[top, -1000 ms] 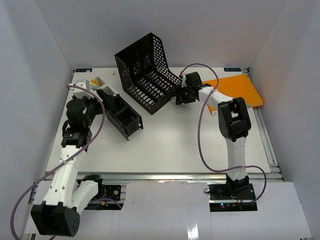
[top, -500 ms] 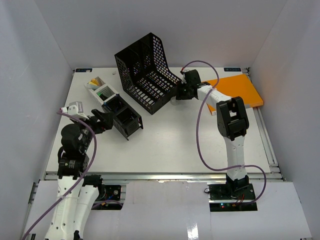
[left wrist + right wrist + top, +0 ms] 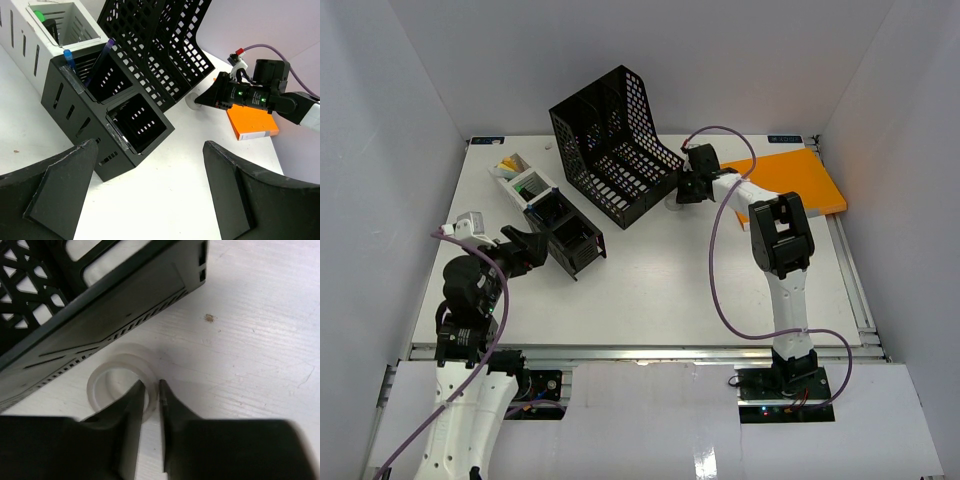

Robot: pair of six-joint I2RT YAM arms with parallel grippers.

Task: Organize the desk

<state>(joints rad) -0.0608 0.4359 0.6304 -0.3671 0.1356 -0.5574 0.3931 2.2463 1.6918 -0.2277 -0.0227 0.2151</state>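
One white table [image 3: 670,285] spans the view, black rack [image 3: 610,150] far-centre (organizer [image 3: 555,215] left of it). Left tool [image 3: 527,247] gapes wide near the organizer; right tool [image 3: 150,405], narrow, pinches the rim of a clear ring [image 3: 120,355].

Front half of desk [image 3: 700,290] bare - wide passage between both arms. Black mesh rack [image 3: 610,140] blocks back centre. Pen organizer [image 3: 555,215] lies diagonal at left, just ahead of left gripper [image 3: 149,145], jaws wide apart. Orange book [image 3: 800,178] fills back right corner. Clear ring [image 3: 122,354] just beside rack base - tight slot; right gripper [image 3: 151,386] straddles its wall.
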